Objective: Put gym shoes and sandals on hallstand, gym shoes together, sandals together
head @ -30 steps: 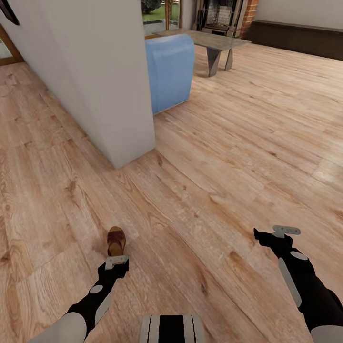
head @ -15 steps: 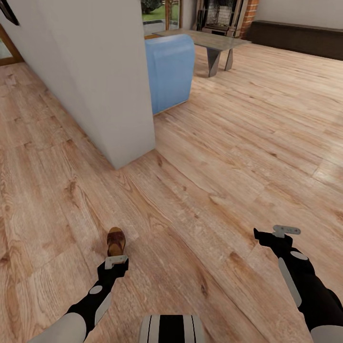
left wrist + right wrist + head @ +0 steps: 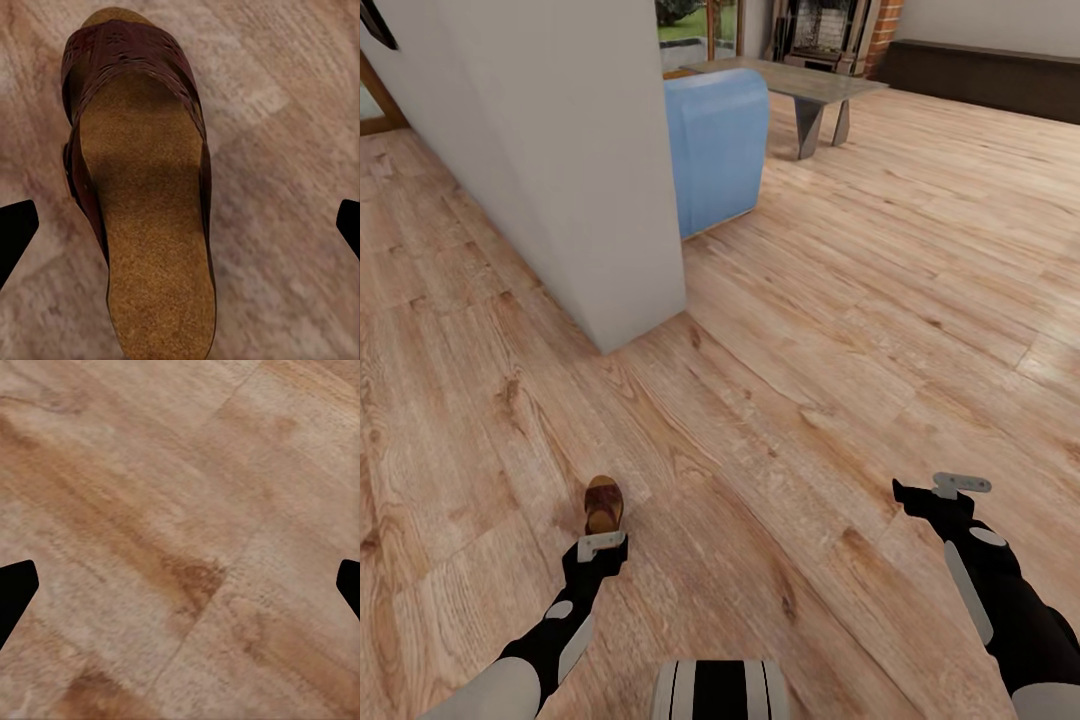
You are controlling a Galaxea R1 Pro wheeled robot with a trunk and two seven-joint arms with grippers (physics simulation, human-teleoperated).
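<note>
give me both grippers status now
Left gripper: open, poised over the sandal, not gripping it.
Right gripper: open, empty, above the floor.

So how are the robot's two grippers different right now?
The left gripper hangs right over a brown sandal, its fingers spread wide either side of it; the right gripper has just bare wood floor beneath. The left one sits closer in toward the robot's middle, the right one farther out to the side. Both are open and empty.

Blue armchair (image 3: 716,150) beside white wall (image 3: 560,150)
</note>
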